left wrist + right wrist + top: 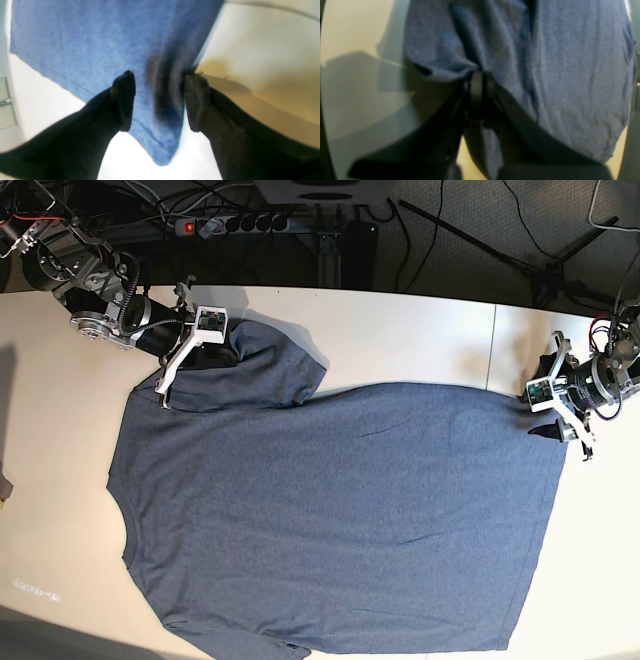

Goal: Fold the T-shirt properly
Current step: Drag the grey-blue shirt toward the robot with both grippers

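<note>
- Cream table (420, 330), cables behind; shirt (340, 510) lies flat, spread across most of it.
- Long axis runs left-right in base view: collar at view-left, hem at view-right.
- My right gripper (185, 365) is pinched tight on the far sleeve, at the collar end.
- My left gripper (160, 100) is spread wide, straddling the hem's far corner, gripping nothing yet.

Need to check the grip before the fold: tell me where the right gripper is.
In the base view the right gripper is at the upper left, shut on the T-shirt at its sleeve edge, near the table's back edge.
</note>
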Tool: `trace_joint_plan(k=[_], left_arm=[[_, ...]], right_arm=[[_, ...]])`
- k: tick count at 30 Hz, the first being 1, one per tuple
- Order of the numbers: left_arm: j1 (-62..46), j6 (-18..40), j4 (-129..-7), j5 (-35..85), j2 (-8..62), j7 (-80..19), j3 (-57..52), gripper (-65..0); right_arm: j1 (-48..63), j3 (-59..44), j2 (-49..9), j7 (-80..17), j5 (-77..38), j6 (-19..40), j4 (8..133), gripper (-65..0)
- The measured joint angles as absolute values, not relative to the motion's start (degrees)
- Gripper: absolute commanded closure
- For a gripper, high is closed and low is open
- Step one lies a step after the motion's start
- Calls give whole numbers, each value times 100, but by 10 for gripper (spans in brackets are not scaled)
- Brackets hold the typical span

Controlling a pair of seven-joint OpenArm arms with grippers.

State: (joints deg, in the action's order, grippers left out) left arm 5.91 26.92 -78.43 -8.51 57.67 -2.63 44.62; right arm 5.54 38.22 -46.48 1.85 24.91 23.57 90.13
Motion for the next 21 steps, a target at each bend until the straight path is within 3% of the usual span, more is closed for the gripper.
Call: trace_joint_plan(k=[6,7,8,11,12,17,21], left_arm=[[926,2567,-7605,-1094,5815,-1,5000,-355],[926,2552,-7594,-1249,5815,86,5019,-330],[926,2536,-7581,-1332,5826,167,5035,-279],[897,2561,-7522,-1592,5824,423,5096,-41],[878,2552,-7513,-1597,5824,475,5103,0],[888,2556,-7507,-1577,5819,475,5103,0],[893,2707,-7502,-1409,5817,482,5103,0]], right_arm=[[554,3822,-4644,169,2491,2355,9013,0],[554,3822,-4646,174,2488,2355,9013,0],[554,3822,-4646,172,2488,2357,9013,0],[554,3822,-4648,172,2491,2357,9013,0],[556,3822,-4648,172,2488,2355,9013,0],[556,3822,-4648,174,2488,2355,9013,0],[554,3811,-4648,43,1752,2359,8982,0]])
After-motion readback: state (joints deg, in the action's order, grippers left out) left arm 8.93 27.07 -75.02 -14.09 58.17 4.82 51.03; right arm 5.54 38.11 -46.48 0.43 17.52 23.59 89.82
